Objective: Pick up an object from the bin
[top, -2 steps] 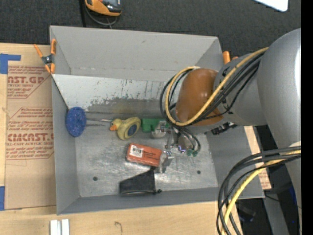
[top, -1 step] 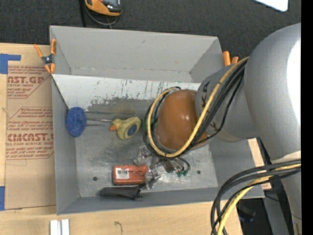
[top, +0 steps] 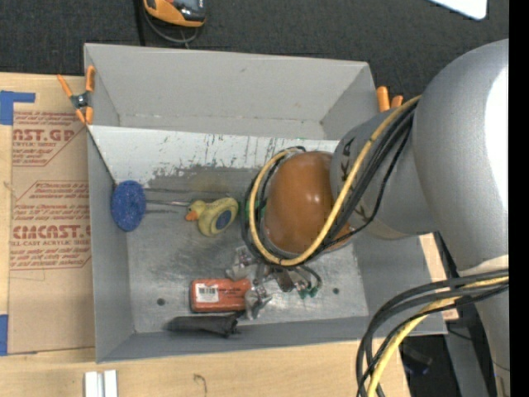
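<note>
Our end effector [top: 258, 290] hung low in the bin [top: 111, 288]; we could not tell if it was open or shut. Left to right lay a blue round thing [top: 128, 205], a yellow toy [top: 213, 216] and a red box [top: 219, 294]. The red box was just beside the end effector, so maybe it was low to grab that one.

— By the gripper [top: 263, 289]?
— A packet [top: 216, 294] just left of it; a slim tool [top: 202, 326] before the packet, by the bin [top: 223, 81] wall.
— Farther left?
— A small toy [top: 213, 216], then a brush [top: 128, 205] beyond.

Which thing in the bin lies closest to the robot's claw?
The orange-red labelled box beside the gripper; the yellow thing and blue disc lie farther off.
</note>
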Available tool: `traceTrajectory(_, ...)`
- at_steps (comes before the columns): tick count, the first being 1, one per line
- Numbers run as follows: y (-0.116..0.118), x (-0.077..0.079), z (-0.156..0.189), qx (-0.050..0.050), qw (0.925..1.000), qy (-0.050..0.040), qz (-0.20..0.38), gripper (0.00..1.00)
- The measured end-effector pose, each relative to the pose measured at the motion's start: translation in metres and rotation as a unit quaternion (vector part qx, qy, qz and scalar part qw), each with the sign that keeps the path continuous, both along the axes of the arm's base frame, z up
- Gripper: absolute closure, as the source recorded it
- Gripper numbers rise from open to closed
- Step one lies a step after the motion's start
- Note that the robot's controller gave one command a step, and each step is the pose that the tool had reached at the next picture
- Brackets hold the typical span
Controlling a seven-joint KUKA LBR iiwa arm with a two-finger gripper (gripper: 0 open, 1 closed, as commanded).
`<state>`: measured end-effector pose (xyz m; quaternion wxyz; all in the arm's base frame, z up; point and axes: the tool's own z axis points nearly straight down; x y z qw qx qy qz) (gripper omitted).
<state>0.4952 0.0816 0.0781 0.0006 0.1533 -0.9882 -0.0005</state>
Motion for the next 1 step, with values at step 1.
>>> traceTrajectory(1,0.0131,-0.0046,0.1223,0.0,0.9997,-0.0011,-0.023,1.0)
